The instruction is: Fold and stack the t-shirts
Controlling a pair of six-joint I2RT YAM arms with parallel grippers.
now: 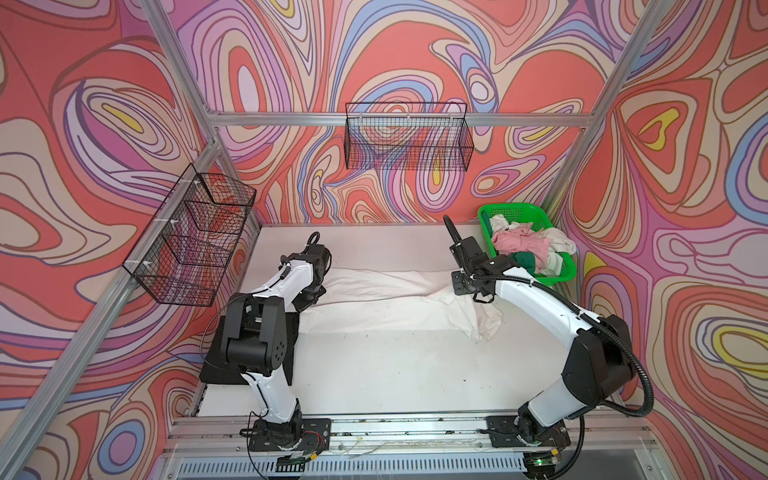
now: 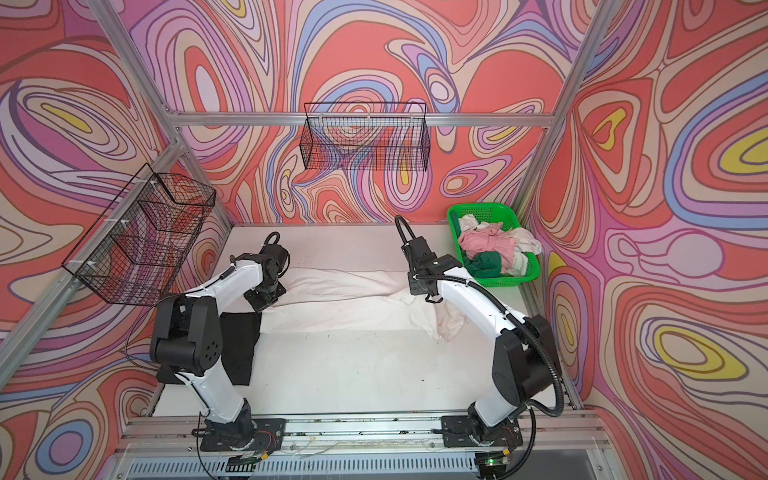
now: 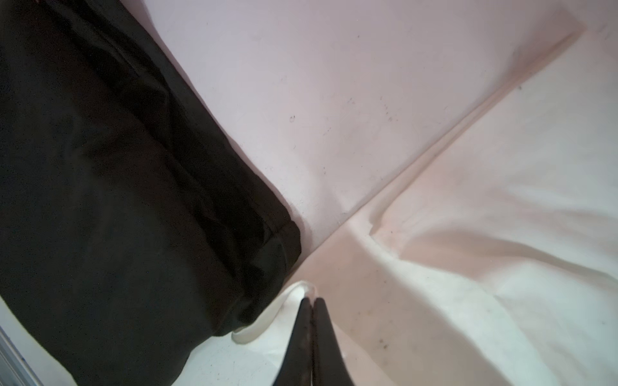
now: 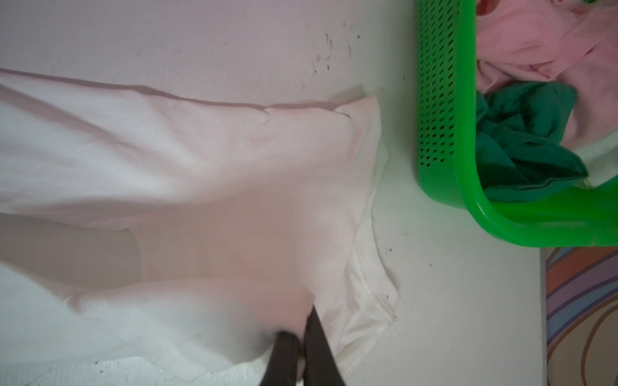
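left wrist view has the left hand (image 3: 311,300) pinched shut, its tips touching a rolled edge of the off-white shirt (image 3: 468,250), which spreads away from them; whether cloth sits between the tips i cannot tell. the black shirt (image 3: 117,200) lies just beside that edge, flat on the desk (image 3: 301,100). right wrist view shows the right hand (image 4: 301,329) closed on a fold of the same shirt, with cloth draped over one finger. in both top views the shirt lies across the desk between the two hands, creased along its length. the basket (image 4: 444,100) stands near the right hand, apart from the shirt, and holds a pink shirt (image 4: 521,43) and a green shirt (image 4: 521,143).
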